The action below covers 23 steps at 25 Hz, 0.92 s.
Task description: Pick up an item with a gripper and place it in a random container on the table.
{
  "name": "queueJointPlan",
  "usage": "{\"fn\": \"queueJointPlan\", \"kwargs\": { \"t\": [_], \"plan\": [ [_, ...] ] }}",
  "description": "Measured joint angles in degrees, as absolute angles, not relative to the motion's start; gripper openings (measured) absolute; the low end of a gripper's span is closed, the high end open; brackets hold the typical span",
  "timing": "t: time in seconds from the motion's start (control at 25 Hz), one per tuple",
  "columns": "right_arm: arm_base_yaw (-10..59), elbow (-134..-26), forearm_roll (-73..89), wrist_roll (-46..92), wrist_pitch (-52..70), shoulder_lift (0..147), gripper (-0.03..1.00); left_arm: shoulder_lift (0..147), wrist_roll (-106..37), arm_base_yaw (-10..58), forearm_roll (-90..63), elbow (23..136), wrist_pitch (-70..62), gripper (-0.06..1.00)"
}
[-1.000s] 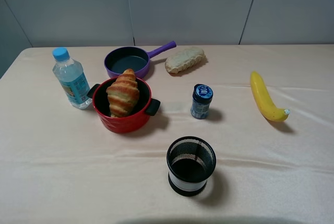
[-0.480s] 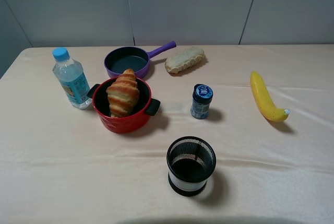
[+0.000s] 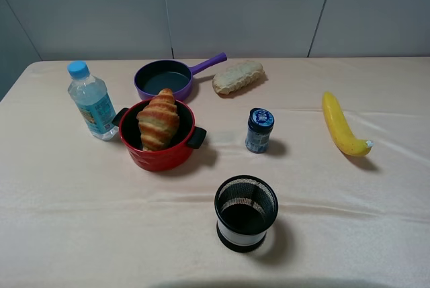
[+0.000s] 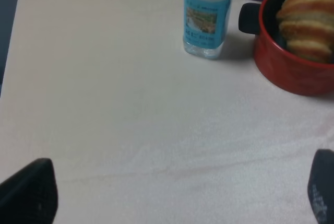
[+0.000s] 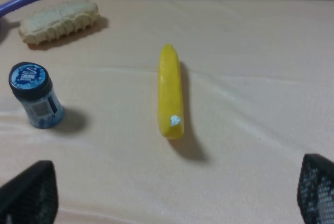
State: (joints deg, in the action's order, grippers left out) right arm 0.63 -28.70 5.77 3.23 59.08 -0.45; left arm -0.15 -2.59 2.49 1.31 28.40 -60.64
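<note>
Your croissant (image 3: 158, 119), golden-brown with darker stripes, curved and tapered, lies propped in the red pot (image 3: 161, 156), one end poking above the rim. It sits ahead of your left gripper (image 4: 177, 192), whose fingers are spread wide, empty. The right gripper (image 5: 172, 195) is likewise spread, the banana (image 5: 170, 91) ahead of it.

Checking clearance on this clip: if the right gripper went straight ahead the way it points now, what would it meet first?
Most likely the yellow banana. It lies lengthwise on the table cloth, roughly centred ahead of the open right gripper, with bare cloth before it. Depth is hard to judge from the wrist view.
</note>
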Motion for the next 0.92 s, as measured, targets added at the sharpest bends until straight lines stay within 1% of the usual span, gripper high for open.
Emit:
{"fn": "queueJointPlan", "kwargs": {
  "t": [0.92],
  "plan": [
    [0.63, -28.70, 5.77, 3.23, 59.08, -0.45, 0.69, -0.15, -2.64, 2.49, 1.31, 28.40, -60.53, 0.97]
  ]
}}
